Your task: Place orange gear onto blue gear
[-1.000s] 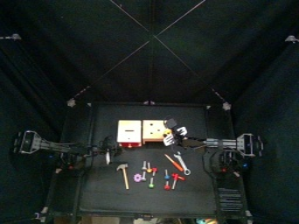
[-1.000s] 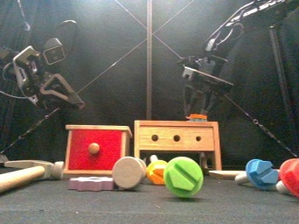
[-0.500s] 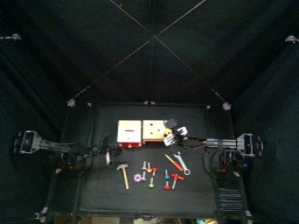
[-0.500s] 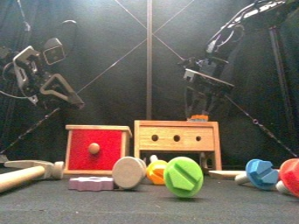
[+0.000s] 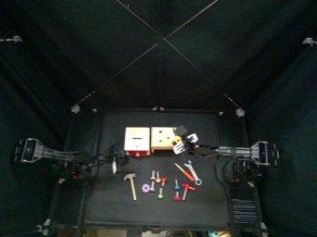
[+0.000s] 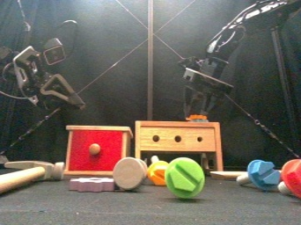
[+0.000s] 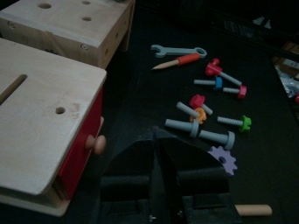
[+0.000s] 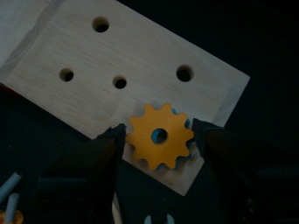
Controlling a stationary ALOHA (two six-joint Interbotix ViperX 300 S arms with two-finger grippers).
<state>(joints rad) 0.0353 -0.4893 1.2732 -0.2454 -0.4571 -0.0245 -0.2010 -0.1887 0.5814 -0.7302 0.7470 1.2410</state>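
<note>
My right gripper is shut on the orange gear, which stands between the two jaws just in front of the wooden block with holes. In the front view the orange gear hangs just above the right end of that block. In the top view the right gripper is at the block's right side. I can make out a blue gear behind the orange gear in the right wrist view. My left gripper is shut and empty, held above the table beside the red-fronted box.
Bolts, nuts and a purple gear lie scattered on the table's front half, with a blue wrench and a hammer. In the front view a green bolt head and a blue bolt stand near the front edge.
</note>
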